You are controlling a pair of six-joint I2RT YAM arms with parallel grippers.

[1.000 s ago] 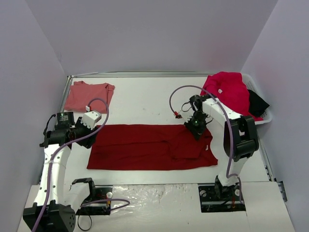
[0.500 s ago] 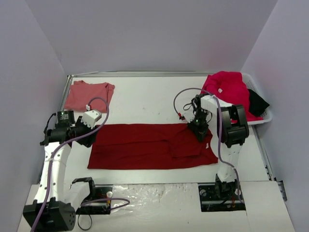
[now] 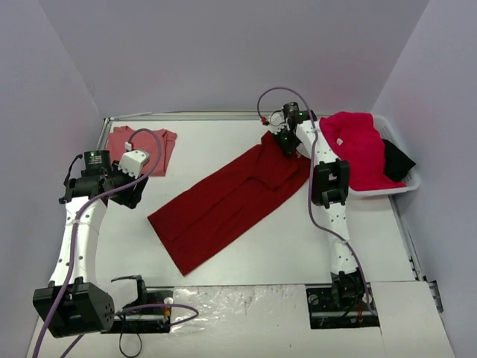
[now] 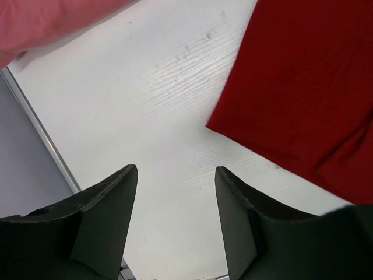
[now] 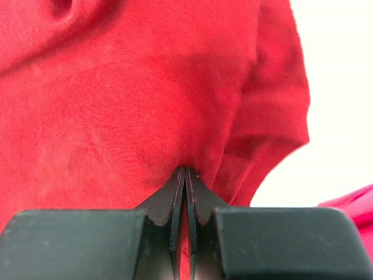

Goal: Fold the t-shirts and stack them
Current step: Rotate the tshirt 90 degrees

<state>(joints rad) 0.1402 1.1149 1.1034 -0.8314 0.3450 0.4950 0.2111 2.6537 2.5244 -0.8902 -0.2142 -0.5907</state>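
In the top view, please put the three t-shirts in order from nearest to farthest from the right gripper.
1. The dark crimson t-shirt: mid-table, its far end pinched in the right gripper.
2. The raspberry t-shirt: just to the right, in the white basket.
3. The salmon-pink t-shirt: in the far-left corner.

The crimson shirt (image 5: 116, 105) is soft matt knit cloth, fine weave showing up close. Surface (image 4: 163, 116) is matt white with a faint wood grain, bit scuffed. The left end effector (image 4: 175, 172) fingers (image 4: 105, 210) look like matt black plastic, and the basket (image 3: 412, 180) is smooth white plastic.
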